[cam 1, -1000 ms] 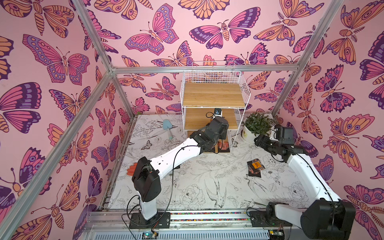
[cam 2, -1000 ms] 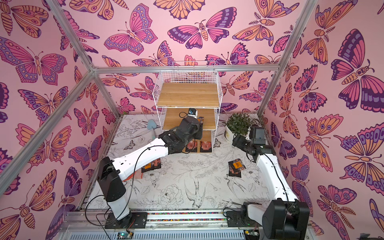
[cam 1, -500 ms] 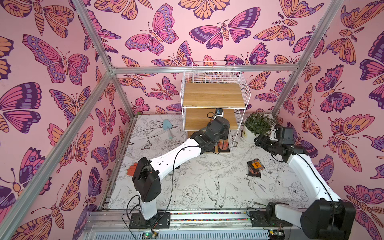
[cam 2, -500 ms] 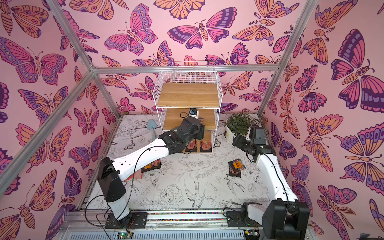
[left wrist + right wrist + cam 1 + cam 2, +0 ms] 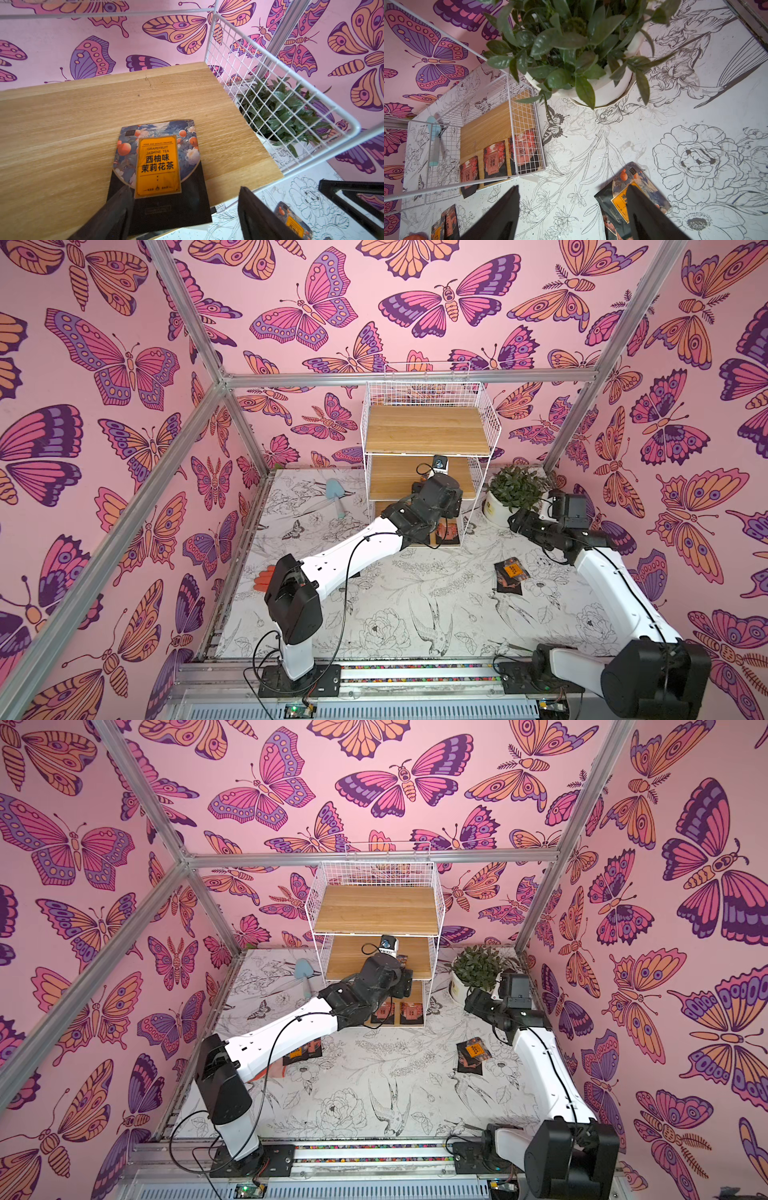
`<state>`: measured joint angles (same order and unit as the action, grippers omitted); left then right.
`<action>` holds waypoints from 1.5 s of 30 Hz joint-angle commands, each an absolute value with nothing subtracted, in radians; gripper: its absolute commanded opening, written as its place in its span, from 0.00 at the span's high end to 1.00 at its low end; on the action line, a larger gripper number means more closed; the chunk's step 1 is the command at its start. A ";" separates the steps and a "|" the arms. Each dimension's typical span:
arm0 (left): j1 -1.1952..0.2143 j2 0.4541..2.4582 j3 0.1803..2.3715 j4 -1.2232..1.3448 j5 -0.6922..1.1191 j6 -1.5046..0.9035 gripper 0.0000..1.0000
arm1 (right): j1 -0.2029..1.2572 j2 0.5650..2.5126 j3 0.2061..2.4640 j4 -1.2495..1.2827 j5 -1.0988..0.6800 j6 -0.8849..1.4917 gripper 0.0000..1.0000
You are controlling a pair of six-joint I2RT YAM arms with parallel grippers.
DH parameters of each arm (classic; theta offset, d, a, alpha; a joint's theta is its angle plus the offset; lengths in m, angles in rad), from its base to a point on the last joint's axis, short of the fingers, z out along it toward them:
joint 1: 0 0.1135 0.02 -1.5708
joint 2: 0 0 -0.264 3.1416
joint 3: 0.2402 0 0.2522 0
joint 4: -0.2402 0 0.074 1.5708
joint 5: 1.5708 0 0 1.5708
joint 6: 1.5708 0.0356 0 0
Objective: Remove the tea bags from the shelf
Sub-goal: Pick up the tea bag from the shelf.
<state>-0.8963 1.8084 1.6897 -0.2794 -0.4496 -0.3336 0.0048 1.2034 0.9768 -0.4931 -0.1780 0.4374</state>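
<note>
Stretching forward, the left arm reaches into the white wire-grid shelf with wooden boards (image 5: 428,429); the left gripper (image 5: 182,188), jaws wide apart, hovers over a black, orange-labelled tea bag (image 5: 158,166) lying flat at the middle board's near edge. The right gripper (image 5: 572,187) hangs open over the table, arm bent.

Matt grained wooden shelf board (image 5: 83,116), smooth white wire grid (image 5: 270,93), satin-sheen tea bag (image 5: 158,166) (faintly creased)
</note>
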 commanded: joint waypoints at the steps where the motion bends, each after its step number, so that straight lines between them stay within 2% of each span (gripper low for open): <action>1: -0.878 1.760 1.711 -0.249 -0.501 -0.317 0.05 | -0.004 1.188 0.991 -0.499 -0.185 0.429 0.17; 2: -0.875 1.760 1.708 -0.249 -0.502 -0.319 0.01 | -0.003 1.188 0.991 -0.499 -0.186 0.429 0.17; 7: -0.870 1.765 1.707 -0.250 -0.508 -0.312 0.00 | -0.004 1.187 0.991 -0.499 -0.186 0.428 0.17; 24: -0.847 1.843 1.741 -0.288 -0.498 -0.313 0.00 | -0.006 1.184 0.987 -0.503 -0.186 0.423 0.17; 36: -0.879 1.846 1.654 -0.152 -0.564 -0.257 0.00 | -0.005 1.182 0.988 -0.509 -0.185 0.422 0.17; 45: -0.888 1.842 1.598 -0.151 -0.575 -0.271 0.05 | -0.005 1.183 0.992 -0.511 -0.184 0.421 0.17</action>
